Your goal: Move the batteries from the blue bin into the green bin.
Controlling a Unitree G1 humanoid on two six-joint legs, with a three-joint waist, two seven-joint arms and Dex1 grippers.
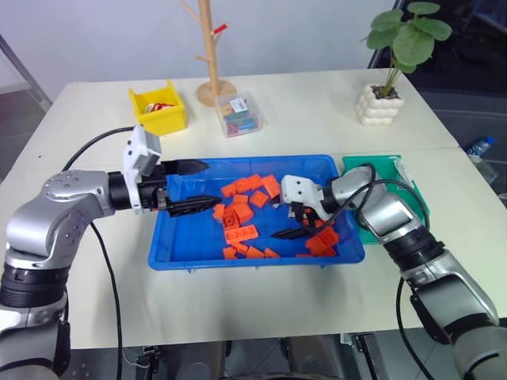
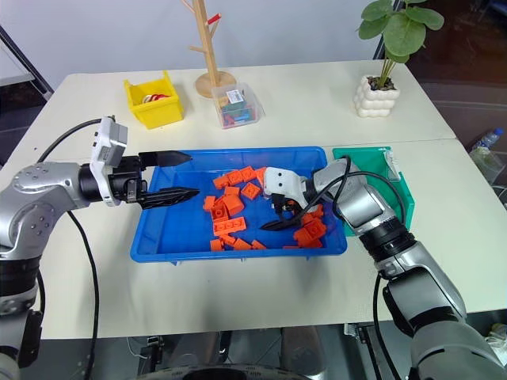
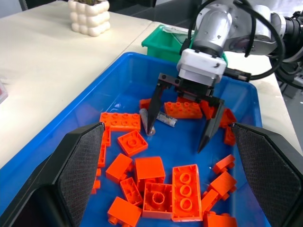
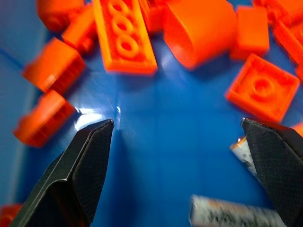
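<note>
Batteries number two in view: a pair of pale cylinders (image 3: pixel 158 117) lying on the floor of the blue bin (image 1: pixel 182 255), among the orange bricks (image 1: pixel 240 215) and just beside one fingertip of the right end effector (image 3: pixel 179 126). The right wrist view shows both of them close up, one battery (image 4: pixel 235 213) with dark print along its side and a second battery (image 4: pixel 245 153) partly behind a black finger. One blue bin sits in the middle of the tabletop (image 1: pixel 317 111), and one green bin (image 1: pixel 416 194) stands against its right side; its contents cannot be made out. The orange bricks are scattered loosely across the blue bin, well over a dozen, too heaped to count exactly. Farther back stand one yellow bin (image 1: pixel 158 111), one clear box (image 1: pixel 238 115) of coloured pieces, one wooden peg stand (image 1: pixel 212 47) and one potted plant (image 1: pixel 392 67).

The right end effector is lowered into the blue bin with its two fingers spread wide, tips down among the bricks, gripping nothing. The left end effector (image 1: pixel 198 186) hovers over the left part of the blue bin, pointing toward the right one, its fingers also apart and empty.
</note>
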